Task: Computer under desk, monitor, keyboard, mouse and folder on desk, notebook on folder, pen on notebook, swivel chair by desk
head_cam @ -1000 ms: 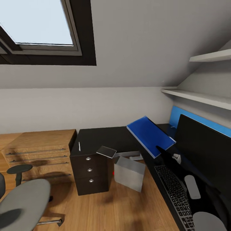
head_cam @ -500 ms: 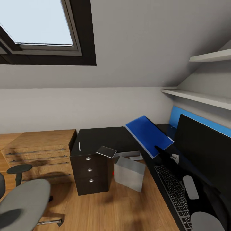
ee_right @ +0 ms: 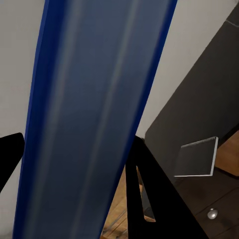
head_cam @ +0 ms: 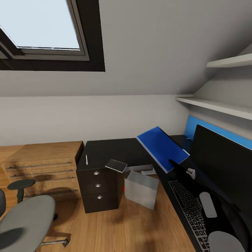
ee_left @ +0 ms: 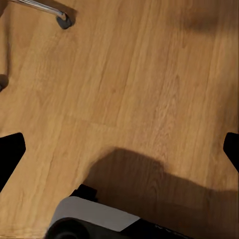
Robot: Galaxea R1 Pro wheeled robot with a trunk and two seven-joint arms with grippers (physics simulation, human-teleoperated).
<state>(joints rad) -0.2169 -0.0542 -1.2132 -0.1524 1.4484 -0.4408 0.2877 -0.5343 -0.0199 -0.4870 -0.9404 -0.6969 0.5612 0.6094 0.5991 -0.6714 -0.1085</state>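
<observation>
Head view: the right gripper point(head_cam: 174, 164) holds the folder point(head_cam: 161, 147) by its near edge, raised and tilted above the bench point(head_cam: 112, 149), just ahead of the monitor point(head_cam: 224, 164). In the right wrist view the folder point(ee_right: 94, 114) runs between the two fingers point(ee_right: 144, 194), which pinch it. The keyboard point(head_cam: 190, 210) lies along the bench's near wing in front of the monitor. The notebook point(head_cam: 116, 165) sits at the bench corner above the drawers, overhanging the edge; it appears tilted, though the view is too small to be sure. The pen point(head_cam: 86, 159) lies on the bench's left end. The computer point(head_cam: 141, 189) stands on the wooden floor point(head_cam: 133, 224) beside the drawers. The swivel chair point(head_cam: 24, 220) is at lower left, well apart from the bench. Left gripper point(ee_left: 119, 149): fingertips spread wide over bare floor point(ee_left: 129, 89), holding nothing
</observation>
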